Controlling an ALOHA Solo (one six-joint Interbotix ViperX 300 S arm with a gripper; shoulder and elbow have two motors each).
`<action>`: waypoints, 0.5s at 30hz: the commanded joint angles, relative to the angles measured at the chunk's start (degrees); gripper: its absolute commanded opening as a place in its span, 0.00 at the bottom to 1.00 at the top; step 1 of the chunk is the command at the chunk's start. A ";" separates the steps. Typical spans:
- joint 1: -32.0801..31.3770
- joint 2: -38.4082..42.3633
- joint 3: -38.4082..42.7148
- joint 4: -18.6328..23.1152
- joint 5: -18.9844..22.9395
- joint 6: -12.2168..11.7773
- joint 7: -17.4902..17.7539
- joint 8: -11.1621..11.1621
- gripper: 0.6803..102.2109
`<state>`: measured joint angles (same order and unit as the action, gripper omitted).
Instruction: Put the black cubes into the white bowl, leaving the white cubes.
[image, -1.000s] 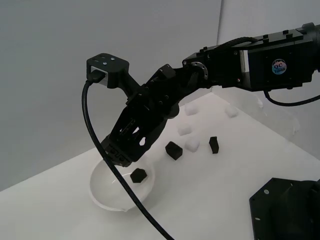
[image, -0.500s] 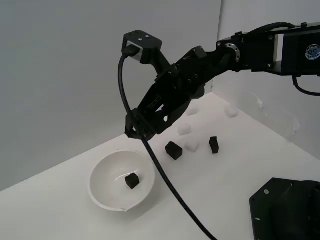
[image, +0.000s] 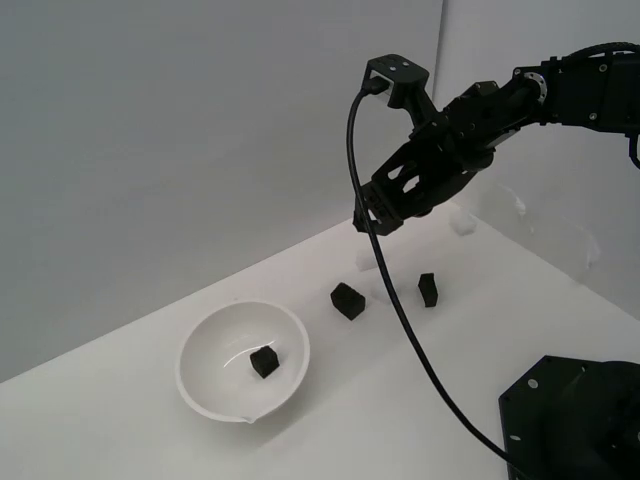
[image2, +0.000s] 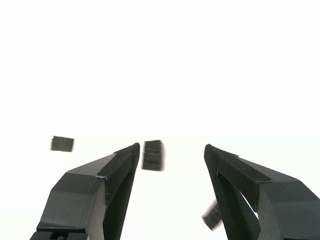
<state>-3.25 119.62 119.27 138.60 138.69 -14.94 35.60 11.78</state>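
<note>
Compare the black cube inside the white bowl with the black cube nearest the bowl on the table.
The small matte black cube in the bowl rests inside the round glossy white bowl; the small matte black cube nearest the bowl sits outside it on the white table. The bowl cube lies farther from the open hand than the table cube. Both look alike in colour and size.

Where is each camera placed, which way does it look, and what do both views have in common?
Exterior view: off the arm, looking down across the white table at the white bowl, which holds one black cube; the arm and the raised gripper show.
Wrist view: on the wrist, looking out between the open gripper fingers at the overexposed surface.
Shared: the gripper and black cubes, such as one between the fingers; which cube is which, I cannot tell.
</note>
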 joint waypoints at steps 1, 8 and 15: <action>2.11 1.23 1.58 0.97 0.88 -0.18 0.53 0.35 0.70; 7.38 1.23 1.58 4.48 4.39 0.97 0.88 0.44 0.70; 9.76 0.88 1.23 5.71 5.63 0.97 2.20 0.44 0.70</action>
<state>5.27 119.71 119.36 144.58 144.67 -13.01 37.00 12.04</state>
